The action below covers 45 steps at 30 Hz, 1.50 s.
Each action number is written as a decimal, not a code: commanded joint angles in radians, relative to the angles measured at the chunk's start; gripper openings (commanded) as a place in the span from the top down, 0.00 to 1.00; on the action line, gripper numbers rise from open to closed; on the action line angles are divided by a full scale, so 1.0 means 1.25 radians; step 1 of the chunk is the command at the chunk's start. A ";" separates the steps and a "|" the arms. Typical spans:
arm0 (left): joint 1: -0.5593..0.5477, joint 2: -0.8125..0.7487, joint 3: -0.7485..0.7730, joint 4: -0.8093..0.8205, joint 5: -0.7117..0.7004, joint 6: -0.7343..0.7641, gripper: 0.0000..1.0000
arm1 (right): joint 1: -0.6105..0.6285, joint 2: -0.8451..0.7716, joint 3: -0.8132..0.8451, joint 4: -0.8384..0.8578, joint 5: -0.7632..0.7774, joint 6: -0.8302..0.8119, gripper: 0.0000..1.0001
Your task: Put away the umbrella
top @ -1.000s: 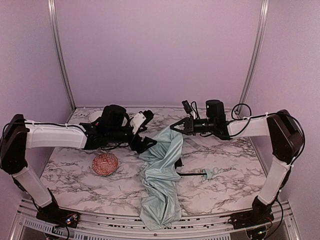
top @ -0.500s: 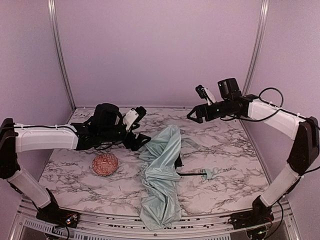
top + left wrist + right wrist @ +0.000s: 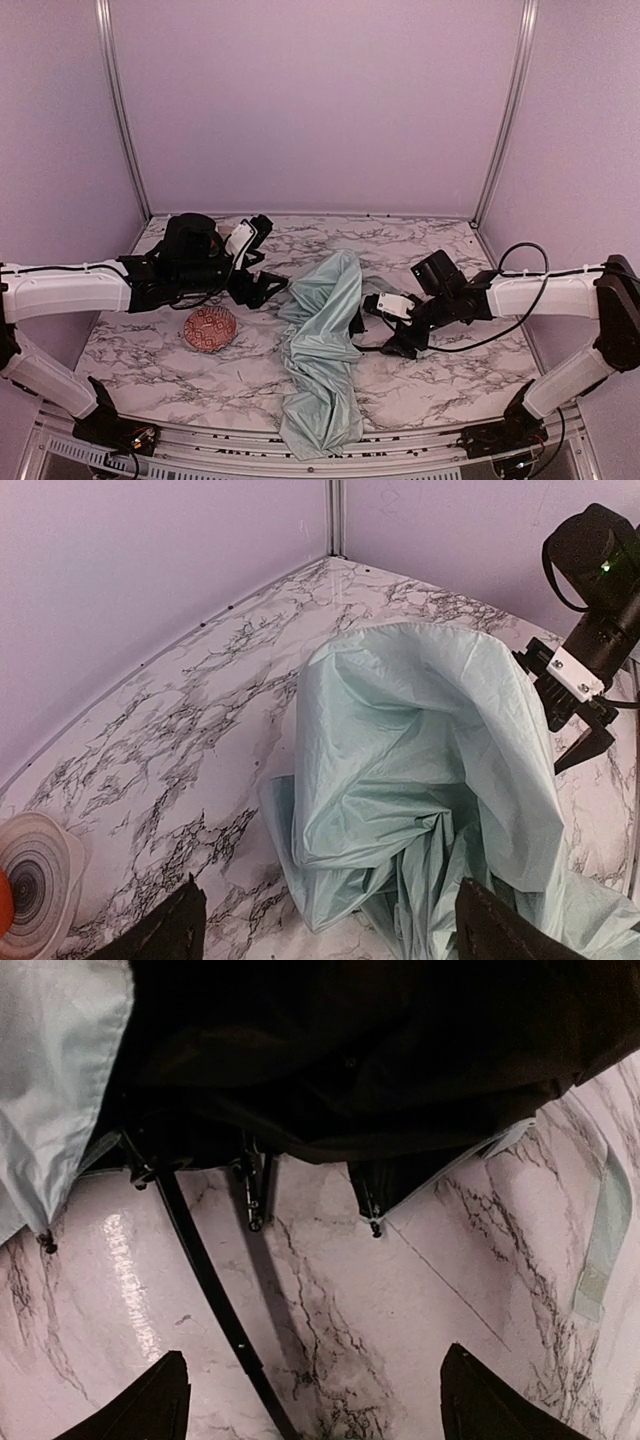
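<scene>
The umbrella (image 3: 322, 345) lies collapsed on the marble table (image 3: 150, 365), its black shaft (image 3: 205, 1270) exposed on the right. The right gripper (image 3: 312, 1400) hangs wide and empty over that shaft; the left gripper (image 3: 330, 930) is wide and empty, left of the canopy (image 3: 420, 740). This appears to be the approach step: next, lower and clamp the shaft.

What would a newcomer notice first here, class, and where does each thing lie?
The pale mint-green umbrella sprawls crumpled down the middle of the marble table, reaching its near edge. The right gripper hangs open over the thin black shaft, the left gripper open beside the fabric's left side. A red patterned bowl sits left of the umbrella.
</scene>
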 commanded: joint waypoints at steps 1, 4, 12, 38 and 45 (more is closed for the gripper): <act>0.000 -0.018 -0.014 -0.014 0.015 -0.018 0.13 | 0.012 0.065 0.030 0.082 0.014 -0.114 0.17; 0.000 -0.026 -0.018 -0.010 0.002 -0.020 0.13 | 0.021 0.100 0.017 0.067 0.026 -0.145 0.20; 0.000 -0.027 -0.022 -0.013 0.001 -0.020 0.14 | 0.021 0.108 -0.009 0.106 0.041 -0.165 0.67; -0.008 -0.111 -0.138 0.049 0.116 -0.009 0.08 | -0.118 -0.072 0.319 -0.020 -0.080 -0.185 1.00; -0.008 0.060 -0.099 0.165 0.020 0.058 0.01 | -0.118 -0.070 0.382 -0.072 -0.144 -0.178 1.00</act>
